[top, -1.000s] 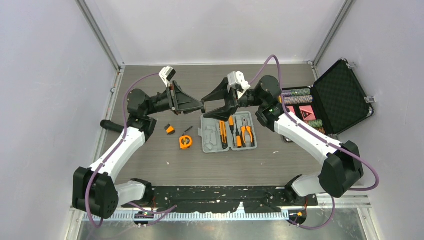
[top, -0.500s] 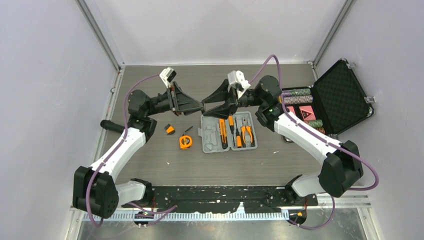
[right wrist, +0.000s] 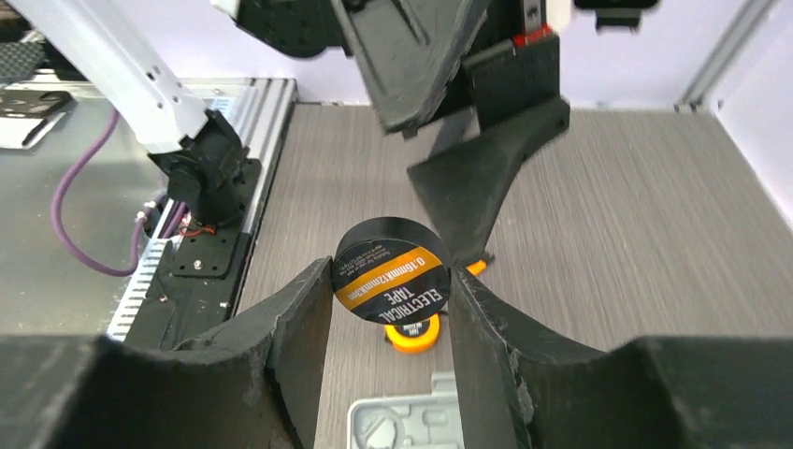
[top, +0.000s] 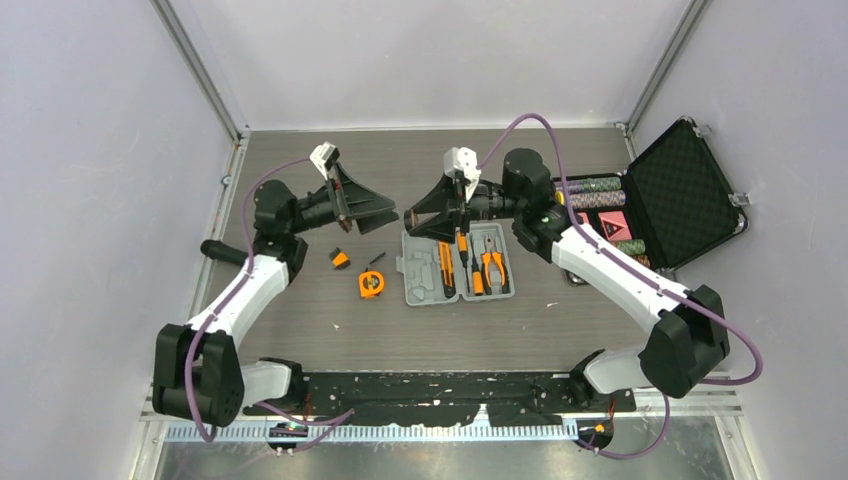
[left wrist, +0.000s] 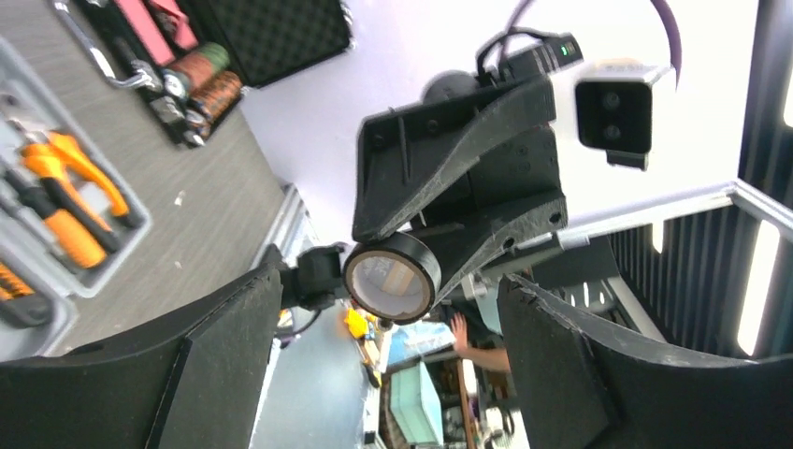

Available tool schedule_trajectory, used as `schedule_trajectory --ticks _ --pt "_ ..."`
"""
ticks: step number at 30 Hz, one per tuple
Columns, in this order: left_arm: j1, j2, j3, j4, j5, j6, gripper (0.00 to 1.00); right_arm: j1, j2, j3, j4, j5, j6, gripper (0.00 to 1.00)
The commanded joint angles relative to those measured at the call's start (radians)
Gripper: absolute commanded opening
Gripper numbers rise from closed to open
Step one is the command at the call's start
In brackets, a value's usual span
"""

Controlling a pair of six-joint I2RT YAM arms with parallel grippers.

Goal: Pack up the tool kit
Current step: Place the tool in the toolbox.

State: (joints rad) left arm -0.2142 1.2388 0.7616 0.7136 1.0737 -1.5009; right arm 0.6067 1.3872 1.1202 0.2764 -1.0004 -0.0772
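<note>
Right wrist view: my right gripper (right wrist: 391,292) clamps the electrical tape roll (right wrist: 393,279); at 12 o'clock, my left gripper (right wrist: 425,159) is spread, empty.

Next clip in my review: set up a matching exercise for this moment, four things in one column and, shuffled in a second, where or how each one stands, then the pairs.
Column one
1. electrical tape roll
2. tape measure
3. pliers
4. left gripper

Column two
A. lying in the grey case
B. open, holding nothing
C. clamped in the right gripper
D. on the table, left of the grey case in the top view

Pairs: 1-C; 2-D; 3-A; 4-B
</note>
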Motion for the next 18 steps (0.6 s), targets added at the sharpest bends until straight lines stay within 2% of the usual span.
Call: schedule_trajectory --ticks 1,4,6,8,10,13,18 --pt "0.092 -0.03 0.017 -0.276 -0.025 0.246 0.86 0.005 -0.06 0.059 -0.353 0.167 -0.177 0.26" --pt "0.152 -0.076 0.122 -0.748 -0.124 0.568 0.86 0.021 -0.065 0.063 -0.482 0.271 -0.216 0.25" --pt "0.162 -0.094 0.233 -1.084 -0.337 0.802 0.86 0.044 -0.056 0.069 -0.57 0.355 -0.228 0.25" --pt "0.162 -0.107 0.321 -1.303 -0.554 0.955 0.86 0.069 -0.036 0.083 -0.662 0.443 -0.233 0.25" --pt "0.162 -0.128 0.358 -1.406 -0.745 1.047 0.86 0.1 -0.003 0.109 -0.751 0.561 -0.219 0.26" --pt "0.162 -0.157 0.383 -1.48 -0.957 1.132 0.86 0.158 0.086 0.166 -0.899 0.64 -0.187 0.28" --pt "0.162 -0.24 0.405 -1.547 -1.18 1.189 0.87 0.211 0.21 0.225 -0.985 0.741 -0.141 0.31"
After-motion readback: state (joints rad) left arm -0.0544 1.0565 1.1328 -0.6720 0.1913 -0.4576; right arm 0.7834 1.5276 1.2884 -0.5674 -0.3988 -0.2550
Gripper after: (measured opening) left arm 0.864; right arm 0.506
